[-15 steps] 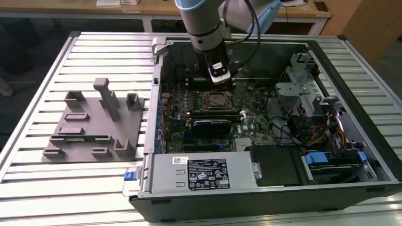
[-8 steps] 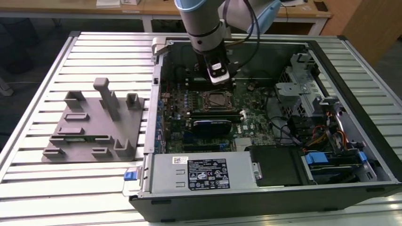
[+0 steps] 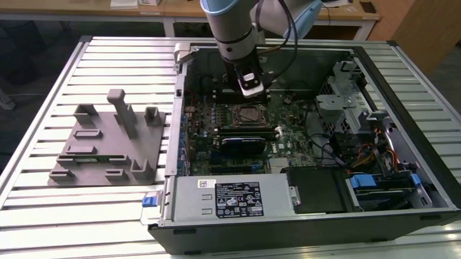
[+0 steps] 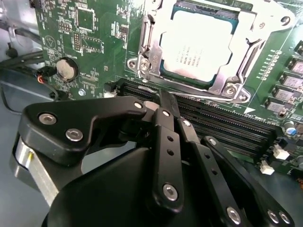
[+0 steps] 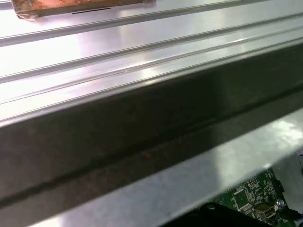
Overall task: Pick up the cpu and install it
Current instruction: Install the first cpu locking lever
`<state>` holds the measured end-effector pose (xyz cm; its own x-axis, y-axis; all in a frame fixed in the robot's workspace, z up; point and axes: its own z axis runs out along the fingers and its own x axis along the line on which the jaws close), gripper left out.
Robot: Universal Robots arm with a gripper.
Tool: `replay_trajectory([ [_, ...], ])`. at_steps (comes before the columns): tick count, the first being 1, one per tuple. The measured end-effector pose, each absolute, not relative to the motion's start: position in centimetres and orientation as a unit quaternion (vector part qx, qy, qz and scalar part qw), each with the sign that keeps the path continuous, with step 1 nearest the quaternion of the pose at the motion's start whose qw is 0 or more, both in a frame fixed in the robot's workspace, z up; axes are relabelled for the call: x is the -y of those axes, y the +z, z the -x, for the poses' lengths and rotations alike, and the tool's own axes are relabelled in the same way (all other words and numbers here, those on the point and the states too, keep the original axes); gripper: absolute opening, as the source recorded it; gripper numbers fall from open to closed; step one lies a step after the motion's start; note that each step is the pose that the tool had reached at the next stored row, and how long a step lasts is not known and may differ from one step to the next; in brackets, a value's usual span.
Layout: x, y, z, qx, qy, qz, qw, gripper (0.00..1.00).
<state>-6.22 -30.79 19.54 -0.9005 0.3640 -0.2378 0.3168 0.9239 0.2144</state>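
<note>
The computer case [image 3: 303, 162] lay open on the slatted metal tabletop [image 3: 86, 216], and serves as the reference for all positions below. Inside it, the green motherboard [image 4: 90, 42] faced upward. The cpu [image 4: 196, 45] sat in the socket on that board, its silvery top exposed within the metal socket frame [image 4: 142, 56]; in the exterior view the same cpu [image 3: 249, 113] appeared near the middle of the board. Black memory slots [image 4: 227, 127] ran just beside the socket frame.

The arm [image 3: 234, 27] reached down into the case from its far wall. The tool [image 4: 168, 111] hung above the board, apart from the cpu and over the memory slots. Its black fingers [image 4: 165, 142] stood drawn together at the tips with nothing between them. In the exterior view the tool [image 3: 250, 86] hovered just above the socket area.

Outside the case, towards the exterior view's left, a grey fixture block [image 3: 108, 143] rested on the tabletop, well apart from the tool. A round coin battery [image 4: 66, 70] sat on the board beside the socket frame.
</note>
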Motion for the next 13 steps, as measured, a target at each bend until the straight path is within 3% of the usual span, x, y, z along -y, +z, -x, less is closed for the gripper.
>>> replay_trajectory([
  [13, 30.83, 19.44, 6.22, -0.976, 0.076, -0.152, 0.138, 0.11],
])
